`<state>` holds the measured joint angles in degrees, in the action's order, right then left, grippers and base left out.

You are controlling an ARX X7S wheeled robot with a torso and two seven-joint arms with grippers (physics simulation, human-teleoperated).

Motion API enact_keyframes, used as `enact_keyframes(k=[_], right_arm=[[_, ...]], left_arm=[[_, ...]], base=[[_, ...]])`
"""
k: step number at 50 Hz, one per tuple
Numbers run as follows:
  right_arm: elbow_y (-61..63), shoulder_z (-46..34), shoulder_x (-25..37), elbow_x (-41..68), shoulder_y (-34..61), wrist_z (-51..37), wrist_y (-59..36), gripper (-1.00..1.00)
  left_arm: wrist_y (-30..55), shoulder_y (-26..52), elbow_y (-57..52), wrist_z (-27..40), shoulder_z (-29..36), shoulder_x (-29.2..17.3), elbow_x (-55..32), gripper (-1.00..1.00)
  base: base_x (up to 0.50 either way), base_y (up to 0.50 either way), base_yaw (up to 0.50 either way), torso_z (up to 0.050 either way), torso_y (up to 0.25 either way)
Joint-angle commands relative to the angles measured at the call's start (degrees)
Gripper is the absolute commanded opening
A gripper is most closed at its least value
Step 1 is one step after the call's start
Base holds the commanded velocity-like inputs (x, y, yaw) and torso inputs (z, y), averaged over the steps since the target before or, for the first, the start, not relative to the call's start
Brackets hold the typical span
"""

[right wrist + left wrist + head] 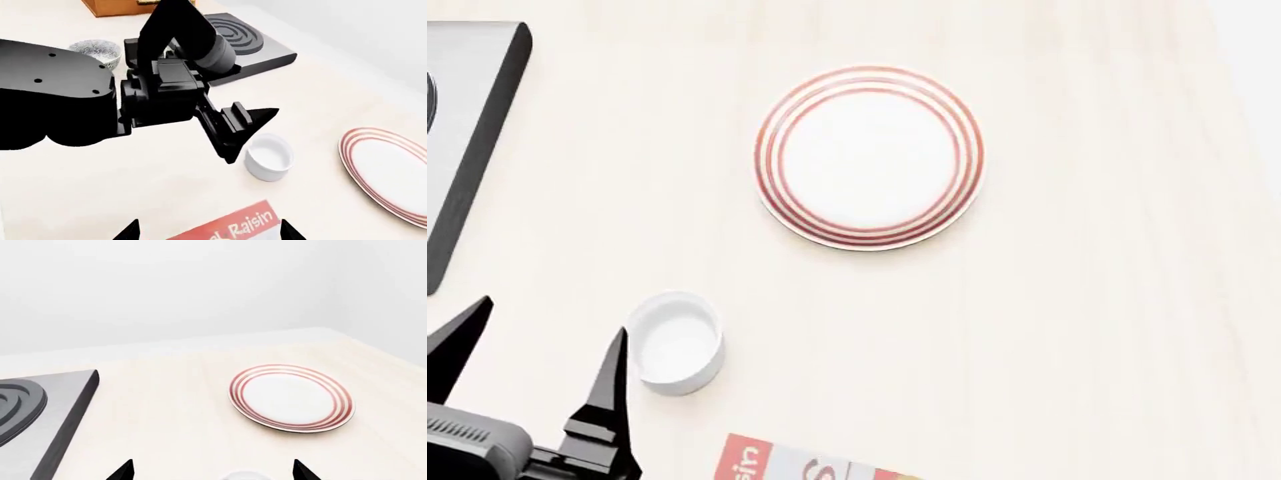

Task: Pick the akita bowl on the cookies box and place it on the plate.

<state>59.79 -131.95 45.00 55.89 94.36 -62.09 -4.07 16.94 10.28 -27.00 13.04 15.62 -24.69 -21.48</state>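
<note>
Both arms hover over the pale wooden counter. Your left gripper is spread wide and empty, just at nine o'clock of the small plain white cup. Your right gripper is also wide and empty, above the red and white cookies box.

Only a corner of that carton shows at the head view's six o'clock edge. The akita bowl it should carry is not visible in any view. The grey-speckled bowl beyond your left arm stands on the counter near the grey stove, so it looks like the twin. Leave it alone.

The white plate with thin red rings lies bare at twelve o'clock, well apart from the cup.

Tilt the head down towards six o'clock to find the right bowl. Then lower the right jaws astride one wall of its rim before closing.
</note>
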Motion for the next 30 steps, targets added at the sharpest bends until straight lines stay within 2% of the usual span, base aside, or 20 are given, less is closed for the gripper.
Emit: enact_keyframes(k=[1,4,12,22,30], right_arm=[[0.0,-37.2,-24.2,-4.1,20.6,-16.9,21.7,1.00],[0.0,-39.1,-27.9,-4.1,20.3,-18.8,23.4,1.00],[0.0,-40.9,-32.6,-0.4,19.5,-17.7,24.9,1.00],[0.1,-46.6,-43.1,0.0,18.7,-21.6,30.0,1.00],[-0.3,-45.6,-43.3,3.5,19.5,-18.0,29.5,1.00]], left_arm=[[0.0,-0.2,-0.6,-1.6,-0.9,0.9,1.3,1.00],[0.0,-0.3,-0.7,-1.6,-0.9,0.8,1.2,1.00],[-0.1,-0.4,-0.7,-1.5,-0.9,0.6,1.1,1.00],[-0.2,-0.4,-0.8,-1.5,-0.8,0.4,1.0,1.00],[-0.5,-0.7,-0.8,-1.5,-0.8,0.3,0.9,1.00]], base=[[0.00,0.00,0.00,0.000,0.000],[0.00,0.00,0.00,0.000,0.000],[0.00,0.00,0.00,0.000,0.000],[0.00,0.00,0.00,0.000,0.000],[0.00,0.00,0.00,0.000,0.000]])
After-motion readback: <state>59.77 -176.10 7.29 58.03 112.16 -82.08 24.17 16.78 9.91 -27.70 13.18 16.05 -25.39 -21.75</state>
